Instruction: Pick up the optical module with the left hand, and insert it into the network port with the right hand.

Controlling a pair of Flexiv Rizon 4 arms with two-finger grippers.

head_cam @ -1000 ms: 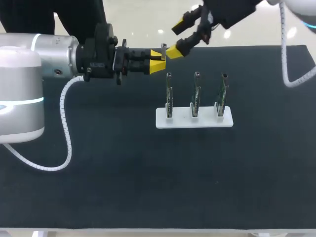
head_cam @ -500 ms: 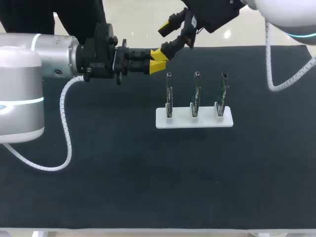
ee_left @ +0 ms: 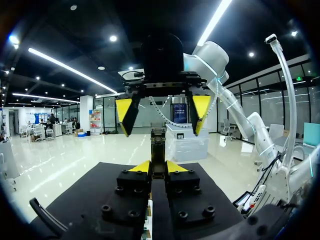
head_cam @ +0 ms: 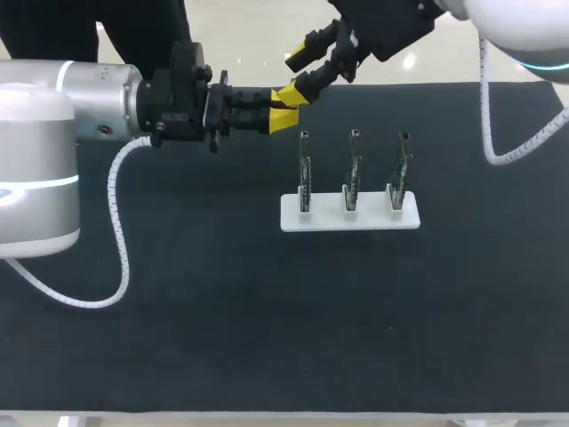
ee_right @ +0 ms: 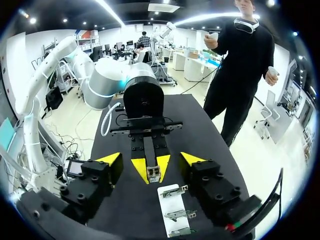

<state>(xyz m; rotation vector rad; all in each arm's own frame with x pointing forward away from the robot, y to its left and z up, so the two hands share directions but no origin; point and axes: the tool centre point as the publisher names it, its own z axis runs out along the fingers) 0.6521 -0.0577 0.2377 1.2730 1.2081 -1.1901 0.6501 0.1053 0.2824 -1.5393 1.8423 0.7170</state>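
My left gripper [head_cam: 284,116] is held above the black table's far side, shut on the optical module [ee_left: 158,142], a small dark metal block that sticks out ahead of its yellow tips. In the right wrist view the module [ee_right: 153,173] faces me end on. My right gripper [head_cam: 301,75] comes in from the far right and stands open, one yellow finger [ee_left: 126,113] on each side of the module's tip, not touching it. A white base [head_cam: 349,220] in front of both grippers carries three upright green boards [head_cam: 353,173] with the network ports on top.
The black mat [head_cam: 267,320] covers the table, bare on the near half and to the left. My left arm's white cable [head_cam: 117,240] loops down onto the mat at the left. The right arm's cable [head_cam: 498,133] hangs at the far right.
My right gripper has swung left to the tip of the left gripper, and its fingers have drawn a little closer together. The left arm and the module have stayed in place.
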